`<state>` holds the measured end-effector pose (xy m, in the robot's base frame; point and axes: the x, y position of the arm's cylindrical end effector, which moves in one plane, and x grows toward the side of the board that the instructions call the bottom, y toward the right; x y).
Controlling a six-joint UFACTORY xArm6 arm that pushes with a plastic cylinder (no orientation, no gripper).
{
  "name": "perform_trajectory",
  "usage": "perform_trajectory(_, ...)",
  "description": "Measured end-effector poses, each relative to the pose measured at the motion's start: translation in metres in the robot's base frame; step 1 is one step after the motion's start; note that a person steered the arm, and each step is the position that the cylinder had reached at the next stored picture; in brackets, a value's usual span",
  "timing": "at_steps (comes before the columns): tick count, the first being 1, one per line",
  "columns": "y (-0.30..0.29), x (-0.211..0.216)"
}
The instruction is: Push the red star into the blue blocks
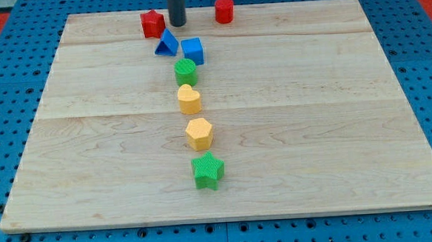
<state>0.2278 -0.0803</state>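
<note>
Camera view: one view, looking down a pale wooden board (335, 129) that lies on a blue pegboard surface (1, 110).
My tip: the dark rod comes down from the view's top edge and my tip (177, 24) meets the board near its top edge, just beside the red star, at about 3 o'clock from it; whether they touch cannot be told.
End effector state: a bare rod, no jaws, holding nothing.
Red star: the red star (152, 23) sits near the board's top edge, left of the rod, at about 11 o'clock from the blue blocks and close to them, with a slim gap to the blue triangle.
Blue triangle: the blue triangle (167, 43) lies at about 5 o'clock from the red star and at about 7 o'clock from my tip.
Blue cube: the blue cube (192, 50) stands just beside the triangle, at about 4 o'clock from it; contact between the two cannot be told.
Red cylinder: the red cylinder (224, 10) stands upright at about 2 o'clock from my tip, apart from every other block.
Green cylinder: the green cylinder (185, 71) sits just below the blue cube, at about 7 o'clock from it.
Yellow heart: the yellow heart (189, 99) lies at 6 o'clock from the green cylinder.
Yellow hexagon: the yellow hexagon (199, 133) lies at about 5 o'clock from the heart.
Green star: the green star (208, 170) ends the column at 6 o'clock from the hexagon, well apart from the red star.
</note>
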Motion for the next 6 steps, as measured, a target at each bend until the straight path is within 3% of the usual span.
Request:
perform_trajectory(2, -0.053, -0.034)
perform_trajectory(3, -0.118, -0.035)
perform_trajectory(4, -0.135, -0.022)
perform_trajectory(6, -0.030, 0.000)
